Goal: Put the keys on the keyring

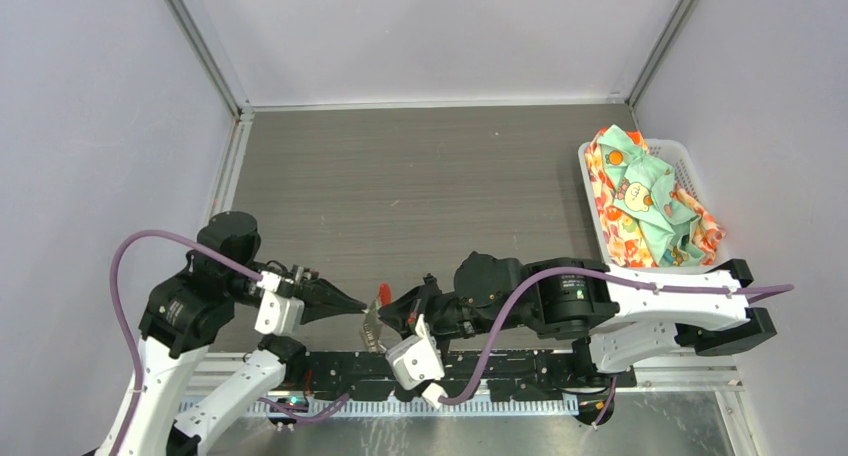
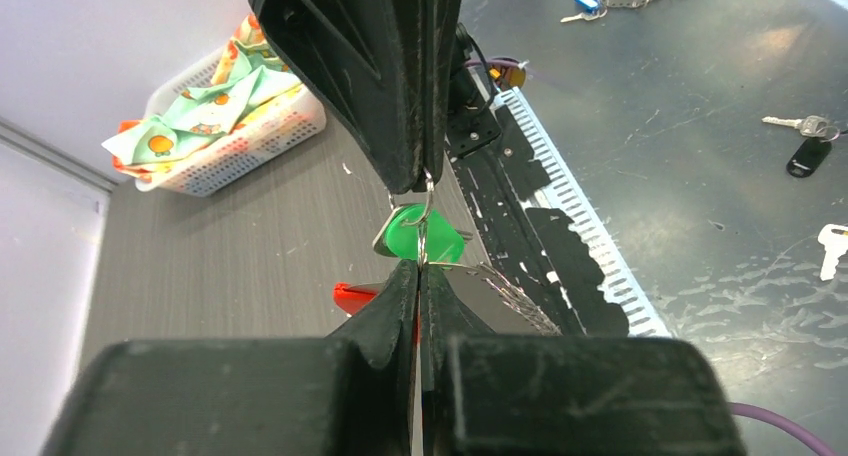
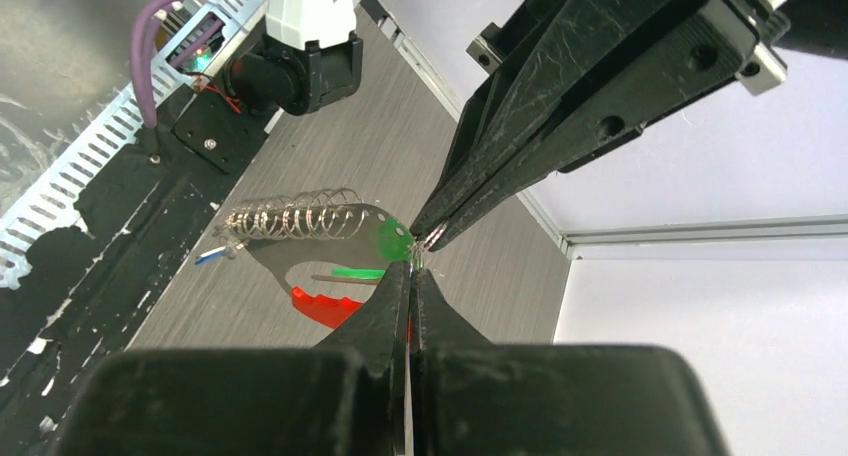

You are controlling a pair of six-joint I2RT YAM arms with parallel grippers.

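Keyring (image 1: 374, 321) hangs high above the table (image 1: 420, 176) at its near edge, centre-left, w/ left gripper (image 1: 352, 304) and right gripper (image 1: 398, 309) each pinched tight on its thin wire loop, where a green key (image 2: 420, 236) appears threaded. Handling (est.): light, chain limp, wire thin and slippery, key stiff; take key by plastic head. Count: 1 keyring, 1 green key at pinch, 1 more green head (image 3: 358, 272), 1 blue sliver (image 3: 208, 258), prob. keys.

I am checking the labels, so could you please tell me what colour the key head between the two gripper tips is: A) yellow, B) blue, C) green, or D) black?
C: a green key head hangs on the wire ring pinched between the shut left gripper and right gripper.
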